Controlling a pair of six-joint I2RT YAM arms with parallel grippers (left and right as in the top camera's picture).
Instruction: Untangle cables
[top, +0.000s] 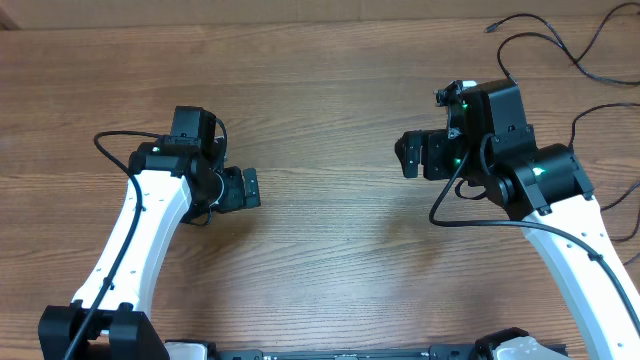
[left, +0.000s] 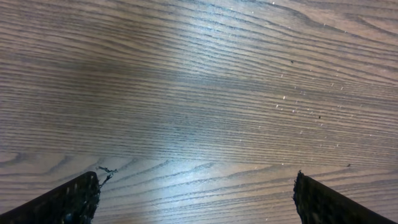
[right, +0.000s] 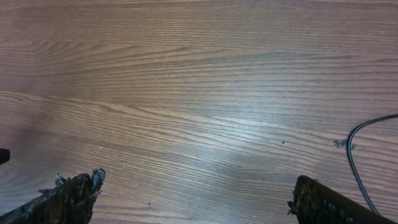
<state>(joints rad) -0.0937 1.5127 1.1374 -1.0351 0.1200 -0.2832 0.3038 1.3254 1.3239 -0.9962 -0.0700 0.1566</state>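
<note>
Black cables (top: 491, 27); two grippers (top: 251, 188) (top: 405, 155), jaws spread.

brown table (top: 330, 90) with wavy darker wood grain, white arms (top: 140, 230) with black joints (top: 545, 175), little green lights (top: 464, 103), thin black cables (top: 492, 26)

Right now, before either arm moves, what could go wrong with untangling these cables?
1. The cables lie in the far right corner, partly out of frame, behind the right end effector, which faces away, open; swinging round could drag them.
2. The right arm's own cable loop hangs close by and could snag.
3. The open left end effector is far off; reach looks doubtful.
</note>
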